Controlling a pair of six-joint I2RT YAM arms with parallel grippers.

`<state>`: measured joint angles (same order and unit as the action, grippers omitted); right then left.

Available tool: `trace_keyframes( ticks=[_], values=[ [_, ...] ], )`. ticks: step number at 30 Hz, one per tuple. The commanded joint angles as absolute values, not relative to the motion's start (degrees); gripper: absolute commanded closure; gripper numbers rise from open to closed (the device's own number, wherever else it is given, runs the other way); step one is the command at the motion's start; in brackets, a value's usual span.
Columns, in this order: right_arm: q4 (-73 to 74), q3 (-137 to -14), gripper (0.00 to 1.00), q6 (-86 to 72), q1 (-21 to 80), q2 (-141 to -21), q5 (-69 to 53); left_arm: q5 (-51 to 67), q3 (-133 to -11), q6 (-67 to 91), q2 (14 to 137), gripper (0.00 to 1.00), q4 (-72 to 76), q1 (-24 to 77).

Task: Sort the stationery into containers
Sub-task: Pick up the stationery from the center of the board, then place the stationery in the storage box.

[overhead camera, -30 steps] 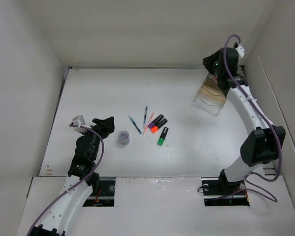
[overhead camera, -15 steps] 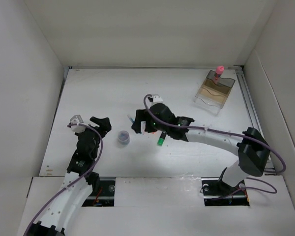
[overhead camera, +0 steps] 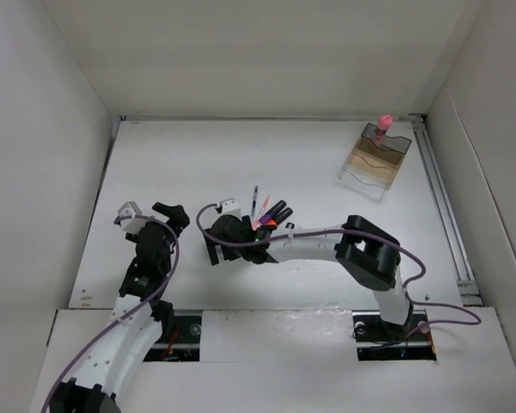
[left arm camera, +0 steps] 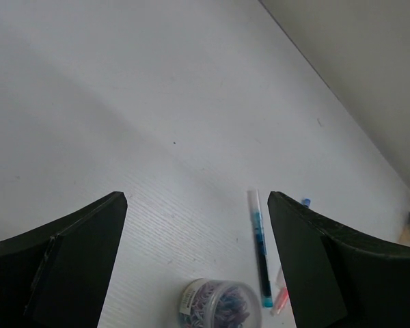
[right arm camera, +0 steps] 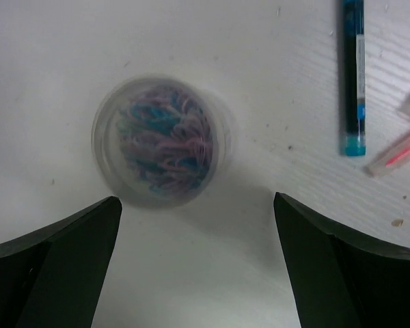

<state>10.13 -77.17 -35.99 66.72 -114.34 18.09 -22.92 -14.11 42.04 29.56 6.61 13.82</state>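
Round pot (right arm camera: 157,140) is hovered over by the right gripper (right arm camera: 197,205), jaws wide apart, left of the pens (overhead camera: 256,202) and well apart from the organiser (overhead camera: 377,163) at far right. The left gripper (left arm camera: 197,198) is parted too. Pick-up is judged in hand; lowering and closing around it are called for.

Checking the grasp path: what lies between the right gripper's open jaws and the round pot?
Right wrist view: only bare table separates the right gripper from the round pot.
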Motion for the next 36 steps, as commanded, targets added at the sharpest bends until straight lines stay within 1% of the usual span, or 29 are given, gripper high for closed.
trace_keyframes(
  ticks=[1, 7, 11, 12, 13, 14, 15, 17, 20, 21, 23, 24, 26, 27, 28, 30, 31, 32, 33, 34, 36],
  values=[
    [9.5, -82.9, 0.01, -34.6, 66.4, -116.8, 22.5, -21.4, -16.2, 42.2, 32.5, 0.18, 10.4, 12.4],
    [8.6, -86.0, 0.01, -34.6, 66.4, -120.8, 23.9, -21.4, -14.9, 42.7, 32.2, 0.18, 11.1, 12.4],
    [6.7, -86.8, 0.18, -35.7, 66.4, -121.4, 23.9, -20.8, -14.4, 43.2, 31.4, 0.18, 11.2, 12.4],
    [6.7, -86.8, 0.31, -35.7, 66.4, -121.4, 23.9, -20.2, -14.4, 43.2, 30.8, 0.18, 11.2, 12.4],
    [6.7, -86.8, 0.39, -35.7, 66.4, -121.4, 25.4, -19.3, -14.4, 43.2, 30.8, 0.18, 11.2, 12.4],
    [6.7, -86.8, 0.44, -36.4, 66.4, -120.2, 26.1, -18.7, -14.4, 43.2, 30.2, 0.18, 11.2, 12.4],
    [6.7, -86.1, 0.53, -36.4, 66.4, -119.1, 26.8, -17.9, -13.7, 42.6, 30.2, 0.18, 12.7, 12.4],
    [6.2, -84.6, 0.58, -36.4, 65.7, -116.6, 27.3, -17.0, -13.7, 42.6, 30.2, 0.18, 13.4, 12.4],
    [6.2, -81.9, 0.59, -36.4, 61.8, -110.0, 27.9, -10.1, -12.6, 40.2, 30.2, 0.18, 17.7, 12.4],
    [6.2, -81.0, 0.59, -37.0, 60.2, -105.9, 27.9, -6.6, -12.0, 38.7, 30.2, 0.19, 21.1, 13.1],
    [6.2, -79.0, 0.59, -37.9, 56.0, -101.9, 27.1, -4.2, -11.3, 38.1, 31.3, 0.21, 22.5, 13.7],
    [6.2, -77.4, 0.59, -38.5, 50.3, -98.4, 26.5, -3.1, -11.9, 37.3, 31.8, 0.22, 22.5, 13.7],
    [6.2, -76.1, 0.60, -40.0, 44.1, -95.0, 25.9, -0.6, -12.4, 36.4, 33.7, 0.23, 24.0, 14.2],
    [6.2, -75.5, 0.60, -40.5, 37.6, -93.2, 24.4, -0.6, -12.4, 35.7, 34.4, 0.23, 24.0, 14.9],
    [6.2, -74.9, 0.60, -41.1, 34.2, -90.2, 23.8, 0.2, -12.9, 35.7, 35.8, 0.23, 24.8, 14.9],
    [6.2, -74.3, 0.60, -42.2, 27.5, -88.4, 23.3, 2.0, -13.4, 35.2, 37.3, 0.23, 24.8, 14.9],
    [6.2, -74.3, 0.60, -43.1, 21.4, -88.4, 24.3, 2.7, -14.1, 35.2, 38.0, 0.23, 24.8, 14.9],
    [6.2, -74.8, 0.60, -44.0, 18.6, -87.9, 25.0, 3.4, -14.1, 34.6, 39.1, 0.23, 25.8, 14.9],
    [6.2, -74.8, 0.60, -44.6, 15.7, -88.6, 25.0, 4.7, -14.1, 34.6, 39.7, 0.23, 26.4, 14.9],
    [6.2, -76.2, 0.60, -45.3, 10.4, -89.2, 23.9, 4.7, -14.1, 34.6, 40.2, 0.23, 26.4, 14.9],
    [6.2, -77.5, 0.60, -47.4, 5.9, -92.1, 23.9, 5.4, -15.1, 34.6, 41.0, 0.23, 26.4, 14.9]
  ],
)
